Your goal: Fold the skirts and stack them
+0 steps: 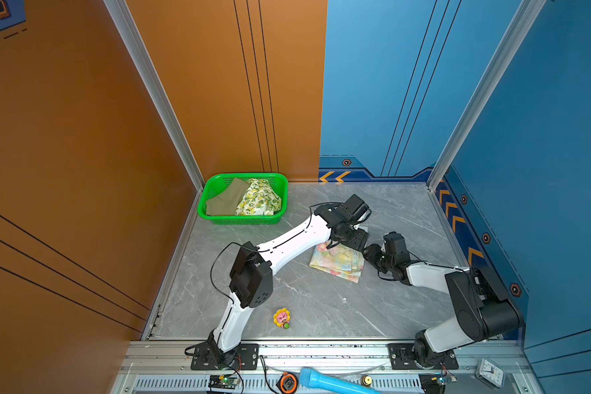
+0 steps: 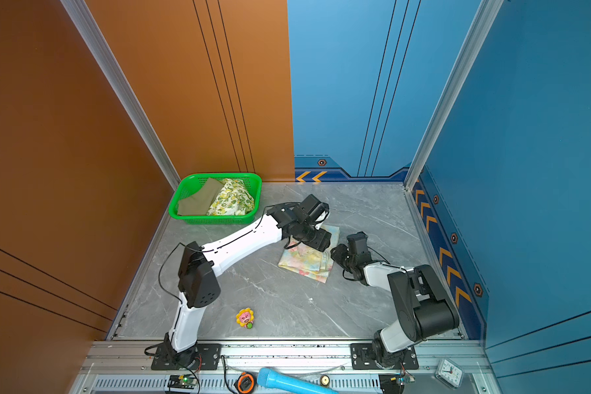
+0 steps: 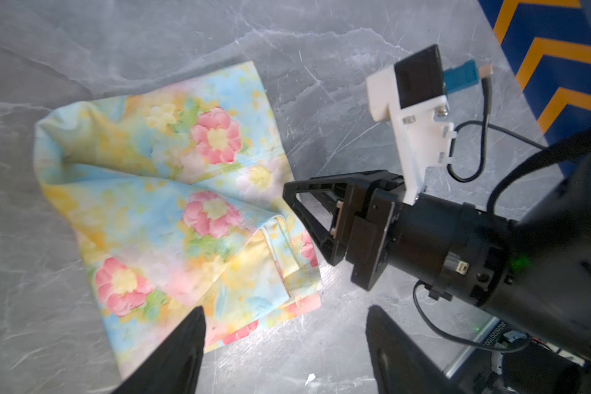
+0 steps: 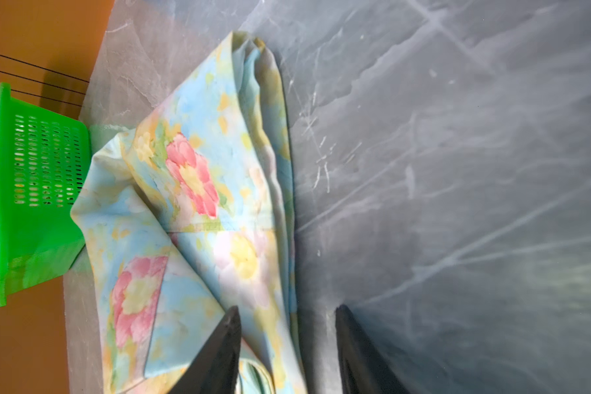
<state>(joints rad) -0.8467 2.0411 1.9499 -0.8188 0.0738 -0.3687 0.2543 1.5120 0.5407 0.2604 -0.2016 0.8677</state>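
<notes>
A folded pastel blue-yellow skirt with pink flowers (image 1: 337, 262) (image 2: 307, 262) lies flat on the grey table, right of the middle. My left gripper (image 3: 285, 308) hovers over its far corner, open, with nothing between the fingers. My right gripper (image 4: 287, 308) (image 3: 307, 218) is at the skirt's right edge, open. One of its fingers is over the cloth (image 4: 198, 191) and one is over bare table, and the cloth's edge lies loose between them. The olive green skirt (image 1: 224, 201) and the lemon-print skirt (image 1: 260, 202) lie in the green basket (image 1: 243, 176) at the back left.
A small yellow flower toy (image 1: 282, 318) lies near the front of the table. On the front rail are a blue cylinder (image 1: 335, 383), an orange tape measure (image 1: 288, 382) and a small clock (image 1: 490, 373). Orange and blue walls close in the left, back and right.
</notes>
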